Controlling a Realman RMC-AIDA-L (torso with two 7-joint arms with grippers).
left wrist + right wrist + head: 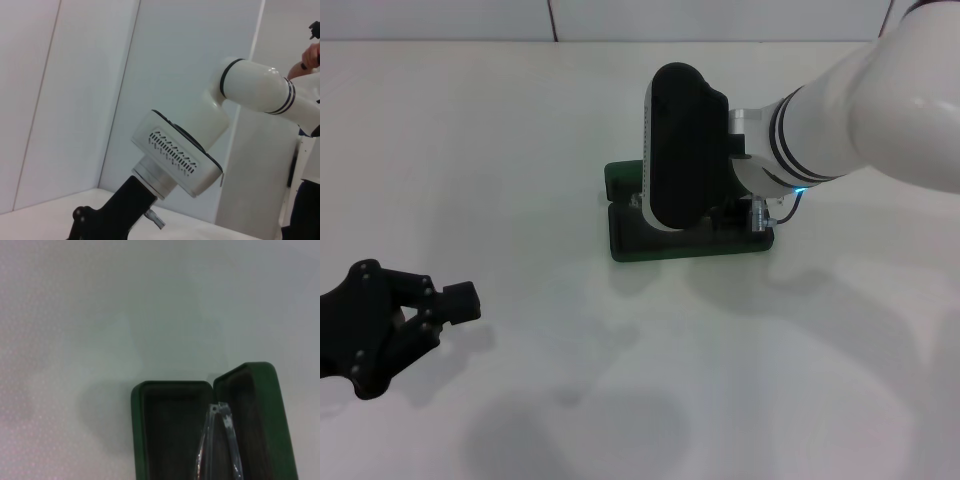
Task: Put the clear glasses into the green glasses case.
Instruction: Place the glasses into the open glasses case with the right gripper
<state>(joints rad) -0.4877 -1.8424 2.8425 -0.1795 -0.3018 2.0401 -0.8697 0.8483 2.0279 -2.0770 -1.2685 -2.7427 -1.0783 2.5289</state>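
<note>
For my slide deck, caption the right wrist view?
Clear glasses hang over the open green glasses case on a white table.

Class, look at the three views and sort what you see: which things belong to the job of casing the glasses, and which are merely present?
Belongs to the job:
- green glasses case, lid open
- clear glasses, over the open case
- right gripper, above the case

Merely present:
- left gripper, idle near the table's left edge
- white table
</note>
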